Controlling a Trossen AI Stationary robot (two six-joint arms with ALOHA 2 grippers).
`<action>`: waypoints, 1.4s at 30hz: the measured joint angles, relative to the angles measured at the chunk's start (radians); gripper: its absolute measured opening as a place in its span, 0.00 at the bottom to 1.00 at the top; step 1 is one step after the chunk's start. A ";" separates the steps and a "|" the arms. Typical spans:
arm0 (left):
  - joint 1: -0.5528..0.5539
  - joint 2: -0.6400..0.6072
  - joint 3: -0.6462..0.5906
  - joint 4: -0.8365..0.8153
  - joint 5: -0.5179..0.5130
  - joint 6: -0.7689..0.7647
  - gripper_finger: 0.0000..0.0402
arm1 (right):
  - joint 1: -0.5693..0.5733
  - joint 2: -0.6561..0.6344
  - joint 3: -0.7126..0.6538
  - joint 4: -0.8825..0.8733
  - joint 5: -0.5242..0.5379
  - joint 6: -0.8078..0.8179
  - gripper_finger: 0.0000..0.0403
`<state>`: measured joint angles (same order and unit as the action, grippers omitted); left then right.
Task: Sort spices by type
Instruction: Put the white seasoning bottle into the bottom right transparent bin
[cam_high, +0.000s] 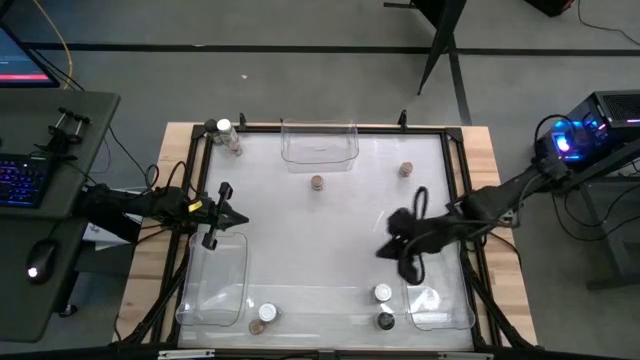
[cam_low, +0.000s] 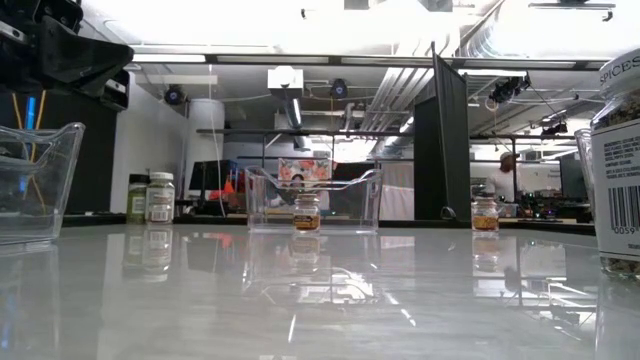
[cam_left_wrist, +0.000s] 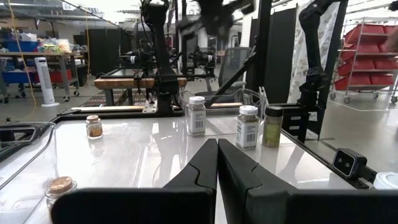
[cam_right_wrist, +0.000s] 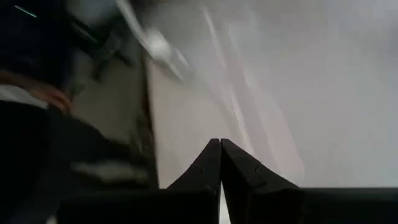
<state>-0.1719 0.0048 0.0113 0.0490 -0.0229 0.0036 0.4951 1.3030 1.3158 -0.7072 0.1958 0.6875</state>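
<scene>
Your right claw (cam_high: 393, 250) is hanging clenched and empty over the counter (cam_high: 330, 230), with the white-lidded spice jar (cam_high: 383, 293) just beside it toward the near edge, so you're wanting to spread it before dropping squarely over that lid.

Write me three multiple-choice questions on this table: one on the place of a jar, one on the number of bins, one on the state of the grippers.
1. The jar nearest the far bin stands:
A) inside it
B) on the table, outside it
C) in another bin

2. Clear bins on the table:
A) two
B) three
C) five

3. Both grippers are:
A) open
B) shut on jars
C) shut, empty

Key:
1 B, the jar stands clear of the far bin's wall.
2 B, there are the far bin, left bin and right bin.
3 C, the fingers of the left gripper and right gripper meet with nothing between.
</scene>
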 joint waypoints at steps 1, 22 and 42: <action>0.000 0.000 0.000 0.000 0.000 0.000 0.00 | -0.010 0.033 0.023 0.012 0.011 -0.032 0.00; 0.000 0.000 0.000 0.000 0.000 0.000 0.00 | -0.014 0.498 0.388 -0.547 -0.295 -0.205 0.79; 0.000 0.000 0.000 -0.002 0.000 0.000 0.00 | 0.080 0.491 0.115 -0.312 -0.191 -0.104 0.80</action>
<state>-0.1715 0.0044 0.0113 0.0475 -0.0229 0.0036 0.5751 1.7935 1.4309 -1.0195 0.0052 0.5837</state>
